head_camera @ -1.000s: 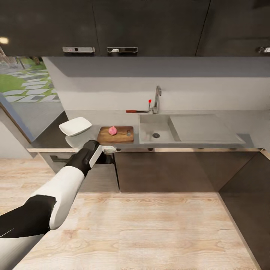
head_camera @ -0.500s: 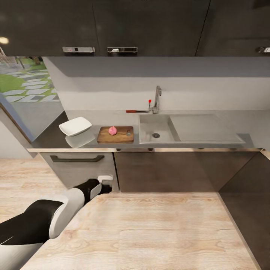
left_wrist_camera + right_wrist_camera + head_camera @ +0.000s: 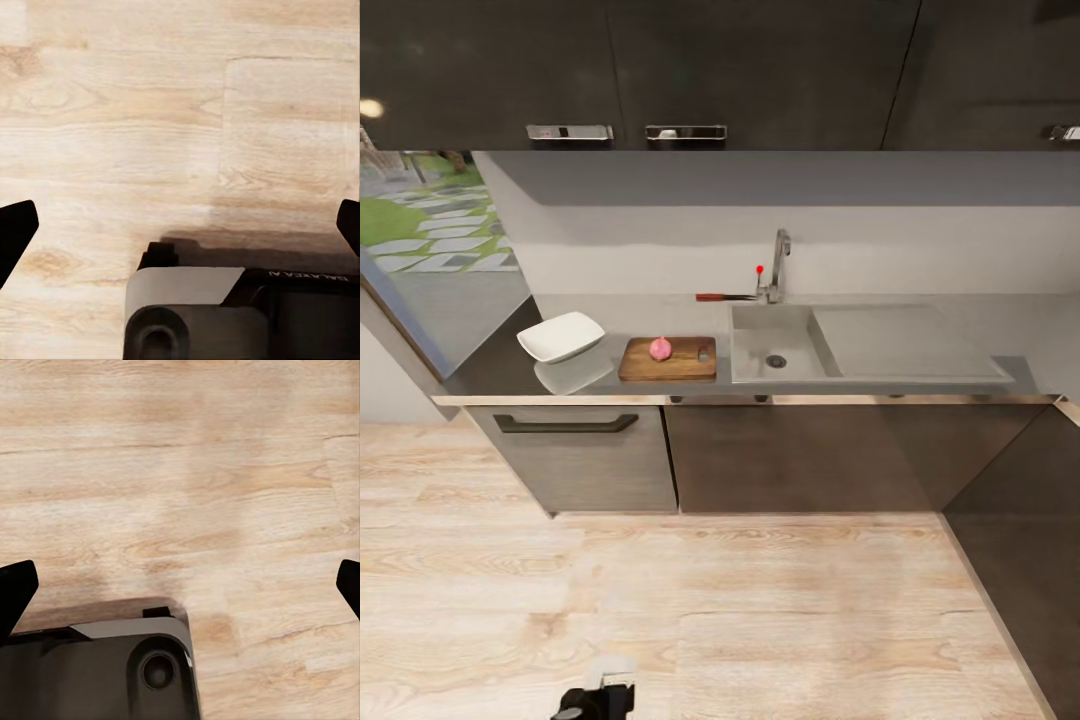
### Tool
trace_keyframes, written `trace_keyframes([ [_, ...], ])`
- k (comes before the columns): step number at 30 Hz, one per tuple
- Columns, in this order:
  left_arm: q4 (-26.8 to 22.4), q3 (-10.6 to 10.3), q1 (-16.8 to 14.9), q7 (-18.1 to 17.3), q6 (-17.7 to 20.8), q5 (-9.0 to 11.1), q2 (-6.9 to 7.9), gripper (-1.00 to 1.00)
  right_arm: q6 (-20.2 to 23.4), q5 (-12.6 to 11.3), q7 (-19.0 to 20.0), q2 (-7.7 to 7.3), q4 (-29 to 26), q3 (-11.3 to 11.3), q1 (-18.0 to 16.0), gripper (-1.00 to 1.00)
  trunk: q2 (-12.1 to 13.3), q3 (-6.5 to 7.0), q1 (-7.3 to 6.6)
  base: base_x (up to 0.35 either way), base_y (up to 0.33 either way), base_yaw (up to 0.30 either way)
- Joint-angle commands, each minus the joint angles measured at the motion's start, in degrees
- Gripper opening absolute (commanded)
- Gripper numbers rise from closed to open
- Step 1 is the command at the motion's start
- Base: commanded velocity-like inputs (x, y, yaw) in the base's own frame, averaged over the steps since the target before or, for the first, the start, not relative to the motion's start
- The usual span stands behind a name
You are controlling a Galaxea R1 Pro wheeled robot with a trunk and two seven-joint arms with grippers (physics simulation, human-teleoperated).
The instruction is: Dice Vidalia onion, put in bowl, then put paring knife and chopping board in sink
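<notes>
The pink Vidalia onion (image 3: 660, 348) rests on the wooden chopping board (image 3: 680, 362), on the countertop just left of the sink (image 3: 800, 370). A paring knife (image 3: 724, 297) with a red handle lies behind the sink, next to the tap. The white bowl (image 3: 561, 336) stands on the counter left of the board. My left gripper (image 3: 180, 225) hangs low over the wooden floor, open and holding nothing; its fingertips (image 3: 15, 232) are spread wide. My right gripper (image 3: 180, 585) is likewise open and empty above the floor, far from the counter.
Dark base cabinets with a drawer handle (image 3: 565, 424) run under the counter. Dark wall cabinets (image 3: 660, 70) hang above. A window (image 3: 430, 215) is at the left. The tap (image 3: 779, 262) rises behind the basin. Light wood floor (image 3: 760, 620) stretches between me and the counter.
My left arm has dropped from the counter's front edge near the bowl down to the bottom of the head view. The onion, board, knife and bowl have stayed put.
</notes>
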Motion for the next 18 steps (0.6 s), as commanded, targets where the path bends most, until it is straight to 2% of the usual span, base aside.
trace_keyframes([
  [1,0.3,-0.5,0.4,0.1,-1.4,0.6,-0.02,1.00,0.0,0.3,-0.3,0.02,-0.1,-0.1,0.0,1.00,-0.1,-0.09,0.04,0.000,0.000,0.000],
  [5,0.3,-0.5,6.0,0.4,-14.1,0.5,0.13,1.00,0.0,0.4,-0.3,-0.06,-0.1,-0.1,0.0,1.00,-0.1,-0.09,0.04,0.000,0.000,0.000],
  [9,0.3,-0.5,10.1,0.5,-19.2,0.5,1.17,1.00,0.0,0.4,-0.3,-0.12,-0.4,-0.1,0.0,1.00,-0.1,-0.09,0.04,0.000,0.000,0.000],
  [11,0.3,-0.5,12.7,0.5,-22.2,0.5,2.42,1.00,0.2,0.5,-0.3,-0.35,-0.9,-0.1,0.0,1.00,-0.1,-0.09,0.04,0.000,0.000,0.000],
  [15,0.3,-0.5,17.3,0.7,-31.7,0.5,4.83,1.00,0.5,0.5,-0.5,-1.72,-2.1,-0.2,0.0,1.00,-0.1,-0.09,0.04,0.000,0.000,0.000],
  [18,0.3,-0.5,20.5,0.8,-38.0,0.5,5.78,1.00,2.9,0.5,-0.7,-2.21,-5.9,-0.2,0.0,1.00,-0.1,-0.09,0.04,0.000,0.000,0.000],
])
